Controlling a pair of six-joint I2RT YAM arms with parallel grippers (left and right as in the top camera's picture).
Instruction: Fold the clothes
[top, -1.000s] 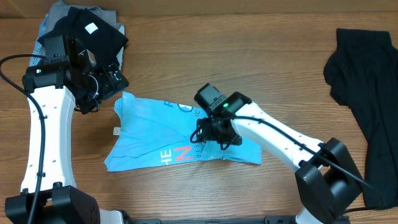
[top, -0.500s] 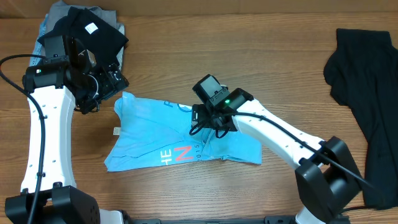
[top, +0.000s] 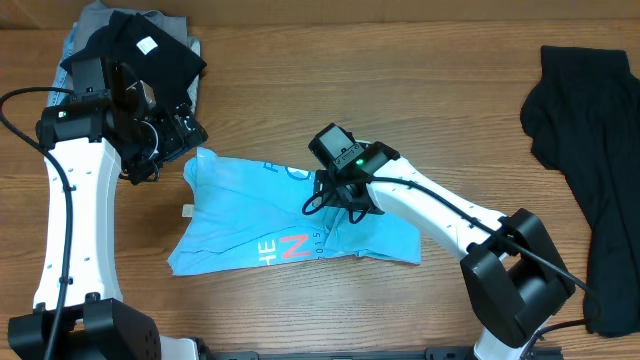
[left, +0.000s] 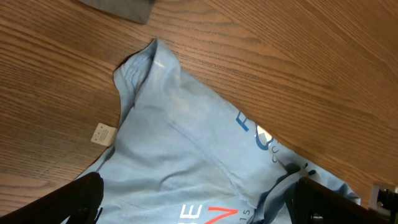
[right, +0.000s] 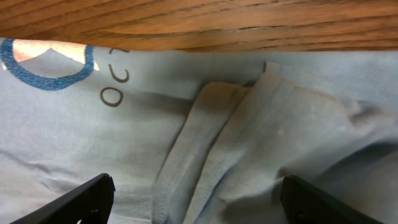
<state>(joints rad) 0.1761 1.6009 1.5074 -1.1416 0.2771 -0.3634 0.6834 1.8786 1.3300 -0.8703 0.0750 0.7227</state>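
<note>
Right gripper (top: 333, 196) hangs with its jaws wide over the light blue T-shirt (top: 250, 215), just toward 2 o'clock from the shirt's middle. The right wrist view shows its two fingers (right: 84, 200) spread to either side of a ridge of folded fabric (right: 214, 143), gripping nothing. Left gripper (top: 186, 130) sits off the shirt's 11 o'clock corner, also spread wide and empty, above bare wooden table (top: 420, 90). The shirt lies crumpled and partly doubled over, slightly toward 7 o'clock from the table's centre, coral and white letters (top: 280, 249) showing near its 6 o'clock edge. A small white tag (top: 187, 210) pokes out at its 9 o'clock side. Dark clothes (top: 150, 50) are piled at 10 o'clock; a black garment (top: 590, 150) lies at 3 o'clock.
</note>
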